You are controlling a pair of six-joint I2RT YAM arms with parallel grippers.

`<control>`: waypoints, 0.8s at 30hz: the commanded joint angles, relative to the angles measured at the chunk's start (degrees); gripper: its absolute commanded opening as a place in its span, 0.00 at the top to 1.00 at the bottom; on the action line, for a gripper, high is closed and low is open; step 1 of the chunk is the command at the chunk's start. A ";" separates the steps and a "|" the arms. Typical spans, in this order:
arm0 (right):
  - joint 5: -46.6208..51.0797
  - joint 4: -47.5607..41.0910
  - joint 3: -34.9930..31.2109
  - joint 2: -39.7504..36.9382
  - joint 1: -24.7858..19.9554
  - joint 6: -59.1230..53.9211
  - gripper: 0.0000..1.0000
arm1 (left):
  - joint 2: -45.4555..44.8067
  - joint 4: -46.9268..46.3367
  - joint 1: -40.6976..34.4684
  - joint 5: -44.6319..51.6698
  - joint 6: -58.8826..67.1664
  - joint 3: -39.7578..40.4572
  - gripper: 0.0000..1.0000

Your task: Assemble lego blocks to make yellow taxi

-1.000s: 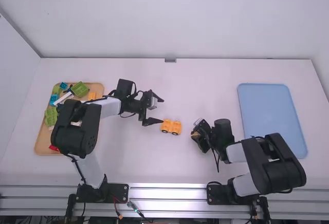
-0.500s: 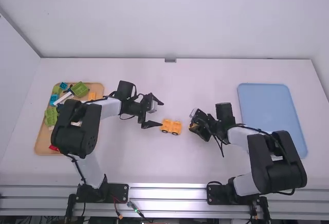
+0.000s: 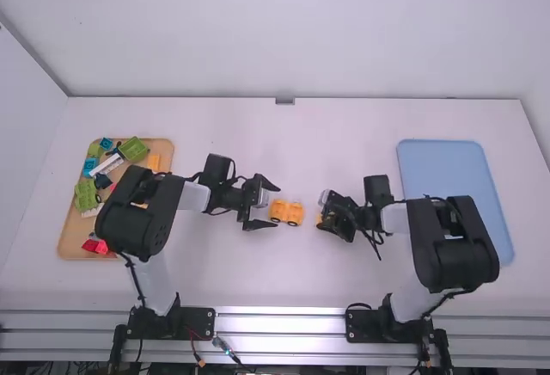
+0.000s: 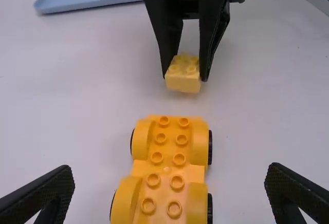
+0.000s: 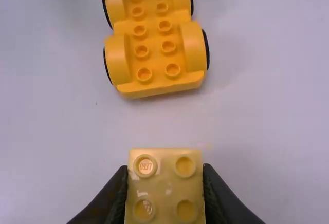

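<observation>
Wheeled base (image 4: pixel 167 171) sits between left claw (image 3: pixel 276 205) and block (image 4: pixel 183 82) in right claw (image 3: pixel 322 212)

"How do you hold your left arm (image 3: pixel 129 220)?"

"Its base (image 3: pixel 193 319) sits at seven o'clock in my high view. I angle the arm just short of twelve, then bend it over so my left gripper (image 3: pixel 277 206) points to three, fingers (image 4: pixel 43 198) spread wide."

"And your right arm (image 3: pixel 455 246)?"

"That one starts at five o'clock, leans out to one, then folds inward. I aim my right gripper (image 3: pixel 322 212) at nine, facing its partner, fingers (image 5: pixel 112 198) drawn in close."
</observation>
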 commanded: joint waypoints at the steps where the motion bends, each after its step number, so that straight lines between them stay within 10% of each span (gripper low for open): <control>1: -1.53 -1.97 3.15 0.63 0.13 -3.02 0.85 | 1.20 0.31 -0.76 -0.26 -0.55 -0.35 0.01; 24: -5.99 -2.32 5.81 0.63 3.74 -4.35 0.85 | 12.72 0.50 -3.76 -2.14 1.16 7.15 0.01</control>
